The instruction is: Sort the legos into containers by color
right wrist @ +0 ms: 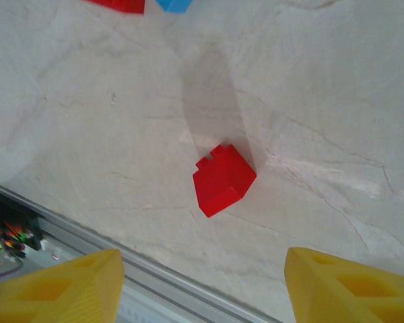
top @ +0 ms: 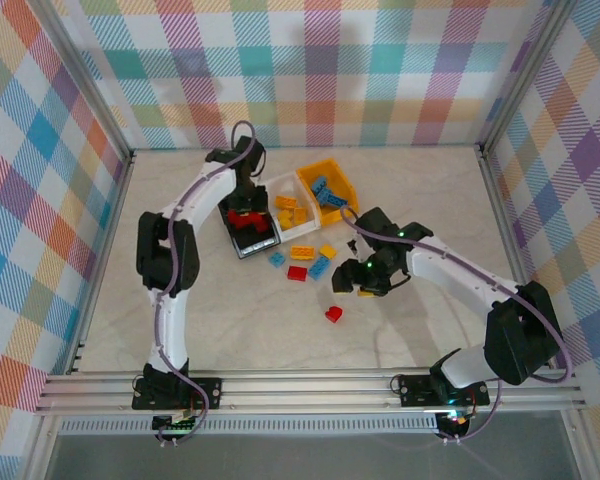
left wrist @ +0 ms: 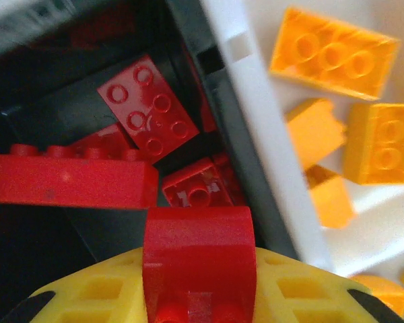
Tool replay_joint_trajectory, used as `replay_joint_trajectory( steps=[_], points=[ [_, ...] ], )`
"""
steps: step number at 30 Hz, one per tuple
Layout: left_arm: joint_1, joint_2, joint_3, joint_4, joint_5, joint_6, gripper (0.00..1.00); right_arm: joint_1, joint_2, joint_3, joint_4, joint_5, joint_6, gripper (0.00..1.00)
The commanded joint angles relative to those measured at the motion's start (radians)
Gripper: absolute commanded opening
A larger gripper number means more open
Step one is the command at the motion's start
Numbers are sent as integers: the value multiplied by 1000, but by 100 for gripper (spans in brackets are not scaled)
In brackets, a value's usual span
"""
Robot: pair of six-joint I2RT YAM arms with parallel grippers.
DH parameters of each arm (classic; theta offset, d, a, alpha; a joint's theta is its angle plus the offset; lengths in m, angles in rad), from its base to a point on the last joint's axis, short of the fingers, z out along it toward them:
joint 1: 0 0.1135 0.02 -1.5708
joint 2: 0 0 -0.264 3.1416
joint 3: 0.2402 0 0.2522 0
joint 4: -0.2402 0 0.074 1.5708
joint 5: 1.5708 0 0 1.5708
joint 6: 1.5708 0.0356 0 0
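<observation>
My left gripper [top: 248, 216] hangs over the black bin [top: 257, 246], shut on a red curved lego [left wrist: 198, 259]. Below it, in that bin, lie several red legos [left wrist: 148, 114]. The white bin [left wrist: 256, 121] beside it holds orange legos [left wrist: 333, 54]; the yellow-orange bin [top: 345, 178] holds blue ones [top: 328, 190]. My right gripper [top: 365, 278] stands open above the table, its yellow fingers [right wrist: 60, 286] wide apart with nothing between them. A lone red lego [right wrist: 222, 180] lies on the table ahead of it, apart from the fingers.
Loose legos lie in front of the bins: orange [top: 302, 252], blue [top: 320, 267] and red [top: 297, 273]. The metal rail [right wrist: 141, 276] at the table's near edge runs some way off from my right gripper. Bare table surface lies to the left and right of the cluster.
</observation>
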Motion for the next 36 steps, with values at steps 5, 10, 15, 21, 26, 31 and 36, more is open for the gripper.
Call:
replay_joint_trajectory(
  steps=[5, 10, 15, 21, 26, 31, 36],
  points=[
    [10, 67, 66, -89, -18, 29, 43, 28, -5, 16, -53, 38, -49, 65],
    [10, 42, 64, -88, -3, 21, 52, 50, 17, 21, -65, 59, -77, 66],
    [10, -27, 52, -83, 34, -11, 58, 94, 67, 45, -83, 87, -117, 67],
    [-4, -207, -58, -41, 103, -66, 59, 165, 169, 82, -104, 118, -138, 67],
    [-46, -422, -293, -3, 113, -99, 60, 180, 216, 67, -64, 124, -137, 67],
    [-54, -629, -561, 49, 133, -170, 62, 189, 270, 96, -49, 162, -232, 67],
    [-54, -737, -695, 56, 126, -200, 62, 213, 327, 120, -39, 207, -346, 67]
  ],
)
